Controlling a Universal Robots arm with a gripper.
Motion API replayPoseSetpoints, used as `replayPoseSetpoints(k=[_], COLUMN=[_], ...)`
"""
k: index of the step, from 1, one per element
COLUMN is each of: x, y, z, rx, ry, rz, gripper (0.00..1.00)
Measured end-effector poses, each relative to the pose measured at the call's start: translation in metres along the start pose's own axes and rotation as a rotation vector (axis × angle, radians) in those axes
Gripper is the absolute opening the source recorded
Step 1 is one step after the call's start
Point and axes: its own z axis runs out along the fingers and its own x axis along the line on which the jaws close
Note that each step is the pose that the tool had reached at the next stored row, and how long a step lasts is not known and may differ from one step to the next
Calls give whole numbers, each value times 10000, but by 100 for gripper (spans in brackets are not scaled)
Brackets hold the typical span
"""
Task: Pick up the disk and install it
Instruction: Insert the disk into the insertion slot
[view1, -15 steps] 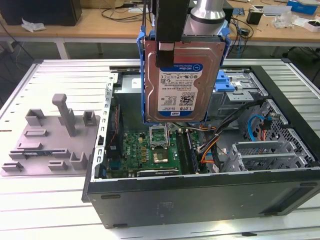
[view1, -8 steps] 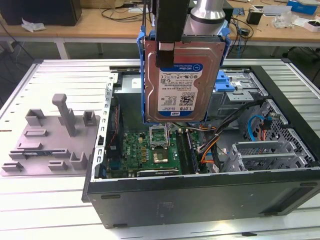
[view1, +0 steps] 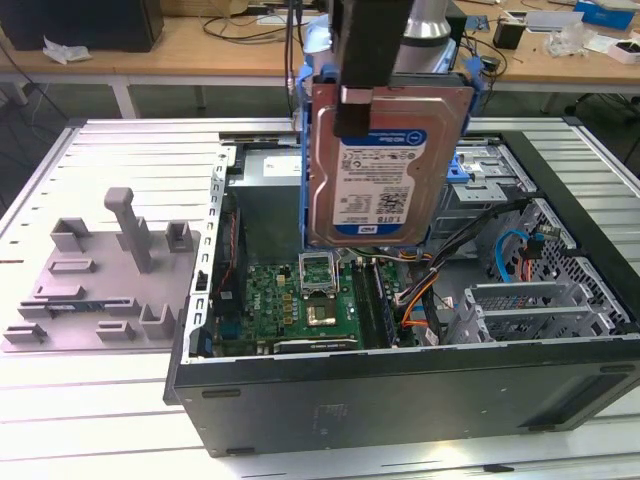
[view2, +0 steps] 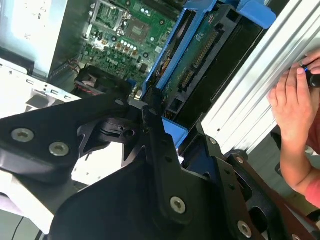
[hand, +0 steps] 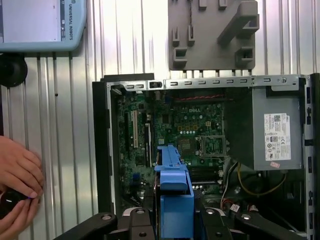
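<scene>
The tool (view1: 355, 110) comes down from above and is pinching the disk (view1: 385, 190) by its upper edge. One black finger (view1: 352, 95) lies flat against the labelled face. The other finger is behind the drive, so from the exterior view I can only say it seems to press the back.

The disk hangs upright in the air, its white-and-blue label facing the exterior camera and its blue carrier showing along both sides. It touches nothing below. It is above the open computer case (view1: 400, 395), over the far part of the green motherboard (view1: 290, 295).

In the second wrist view the disk's circuit-board side (view2: 200, 65) shows inside the blue frame, with a dark finger (view2: 152, 120) set against it. In the first wrist view the carrier's blue edge (hand: 175, 200) stands between the black tool arms, with the motherboard and the grey power supply (hand: 277, 135) beyond it.

The case lies on its side on the slatted metal bench (view1: 100, 400), open side up. The grey fixture tray (view1: 90, 300), with its upright posts, sits just beside the case on the exterior view's left.

A person's hand (view2: 295, 100) rests at the bench edge, well apart from the disk. In the first wrist view a hand (hand: 17, 175) holds a small dark object that I cannot make out.
</scene>
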Motion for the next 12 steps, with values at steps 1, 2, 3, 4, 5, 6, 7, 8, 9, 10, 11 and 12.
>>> replayPoseSetpoints(k=[1, 2, 3, 4, 5, 6, 7, 8, 9, 10, 11, 12], x=[6, 14, 25, 33, 42, 48, 51, 52, 54, 56, 58, 60], y=[-26, -51, -76, -95, -125, -157, -179, -193, -208, -219, -233, -245], z=[0, 1, 1, 1, 2, 2, 2, 2, 2, 2, 2, 2], rx=[0, 0, 0, 0, 1, 1, 1, 0, -1, -1, -2, -3], ry=[0, 0, 0, -1, -6, -28, -57, -81, -122, -158, -199, -236], rz=[-3, -6, -14, -22, -43, -70, -96, -113, -133, -148, -167, -183], gripper=[37, 37, 37, 37, 37, 37, 37, 37, 37, 37, 37, 37])
